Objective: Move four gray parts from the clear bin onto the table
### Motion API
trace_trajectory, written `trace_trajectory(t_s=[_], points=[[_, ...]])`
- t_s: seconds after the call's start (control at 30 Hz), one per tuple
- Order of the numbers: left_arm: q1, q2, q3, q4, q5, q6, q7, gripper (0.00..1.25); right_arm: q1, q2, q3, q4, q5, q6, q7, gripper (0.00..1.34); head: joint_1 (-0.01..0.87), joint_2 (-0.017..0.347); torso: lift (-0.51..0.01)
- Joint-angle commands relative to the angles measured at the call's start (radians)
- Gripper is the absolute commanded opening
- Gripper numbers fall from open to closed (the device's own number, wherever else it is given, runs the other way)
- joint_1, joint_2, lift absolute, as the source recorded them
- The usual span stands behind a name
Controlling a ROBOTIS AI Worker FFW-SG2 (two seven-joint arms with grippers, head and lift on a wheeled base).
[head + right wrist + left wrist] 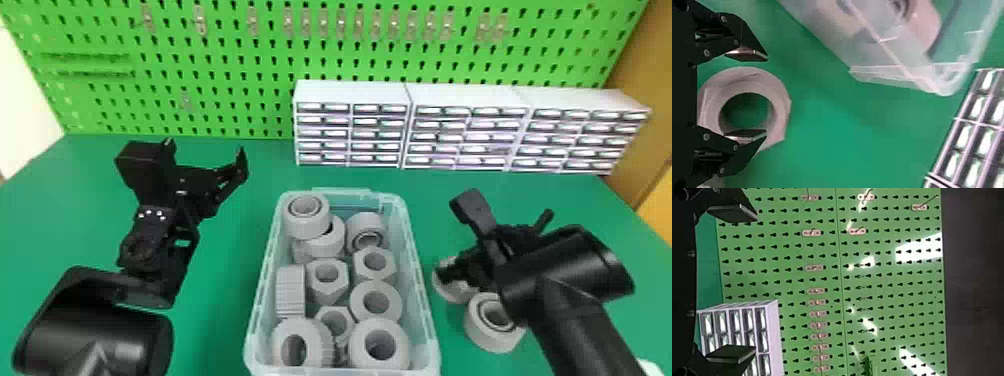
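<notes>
In the head view, the clear bin (424, 305) holds many gray rings, bearings and nuts, among them a gray nut (314, 285). Two gray parts are on the table right of it: a ring-like part (446, 292) partly under my right gripper (460, 272), and a bearing (482, 332). The right wrist view has my right gripper (766, 96) open, a gray hex nut (779, 113) behind its fingers, and the bin (891, 80) off to one side. My left gripper (205, 150) is parked open left of the bin; the left wrist view shows that gripper (755, 283) with nothing between its fingers.
White drawer cabinets (350, 92) stand at the back of the green table (225, 320), from the middle to the right. Behind them rises a green pegboard (240, 65) with small hooks. The right forearm (575, 300) extends over the table's right side.
</notes>
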Motion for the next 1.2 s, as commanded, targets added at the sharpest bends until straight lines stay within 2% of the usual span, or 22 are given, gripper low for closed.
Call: trace_trajectory(t_s=[0.0,0.37,0.57,0.9,1.17], points=[[0.0,0.0,-0.003,0.0,0.0,0.0,0.0,1.14,-0.013,-0.002,0.026,-0.082,0.001,0.018,0.0,0.79,0.678,0.034,-0.05],[0.0,0.0,-0.003,0.0,0.0,0.0,0.0,1.14,-0.082,0.008,0.163,-0.25,0.044,0.189,0.0,0.8,0.678,0.034,-0.05],[0.002,0.0,-0.003,0.0,0.0,0.0,0.0,1.14,-0.108,0.012,0.227,-0.307,0.05,0.224,0.0,0.8,0.678,0.034,-0.05],[0.002,0.0,-0.001,0.0,-0.002,0.0,0.0,1.14,-0.126,0.023,0.29,-0.318,0.003,0.244,0.0,0.8,0.678,0.034,-0.05],[0.003,0.0,0.003,0.0,-0.003,0.002,0.0,1.14,-0.146,0.029,0.337,-0.321,-0.049,0.339,0.0,0.8,0.678,0.034,-0.05]])
